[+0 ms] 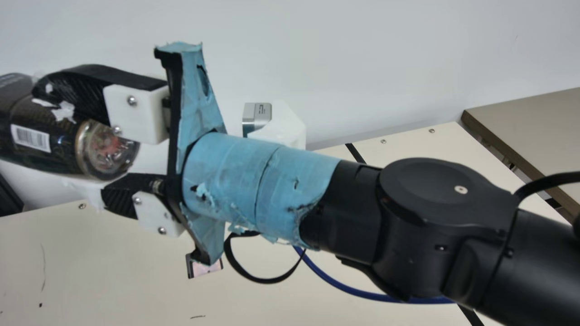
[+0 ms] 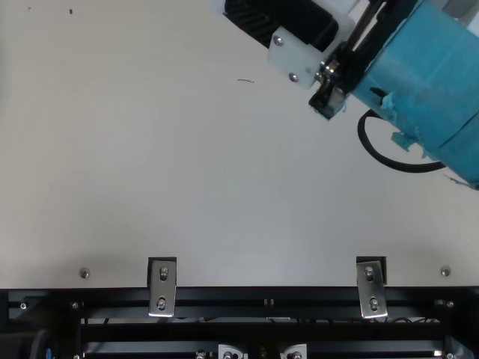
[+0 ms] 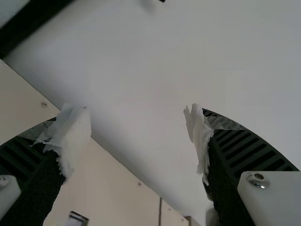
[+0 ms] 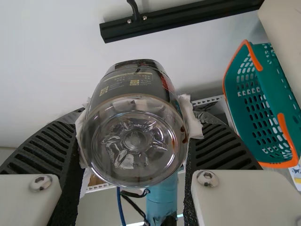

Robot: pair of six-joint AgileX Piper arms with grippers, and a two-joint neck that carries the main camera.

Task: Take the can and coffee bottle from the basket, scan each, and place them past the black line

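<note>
As our right gripper point(image 1: 74, 139) clamped the coffee bottle point(image 1: 59, 151), its wrist view showed the perforated basket point(image 4: 285, 132); our left gripper point(image 3: 137, 141) gaped.

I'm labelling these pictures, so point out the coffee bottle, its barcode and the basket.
Coffee bottle point(image 4: 134, 146): right wrist view, on its clear base.
Barcode point(image 1: 31, 138): main view, middle of the striped patch.
Basket point(image 4: 278, 165): right wrist view, on its orange rim.

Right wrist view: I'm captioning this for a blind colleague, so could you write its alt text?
The right pincer grips a dark coffee bottle, its clear, moulded base facing the camera. Farther off are a teal perforated basket with orange trim and a long black bar.
</note>
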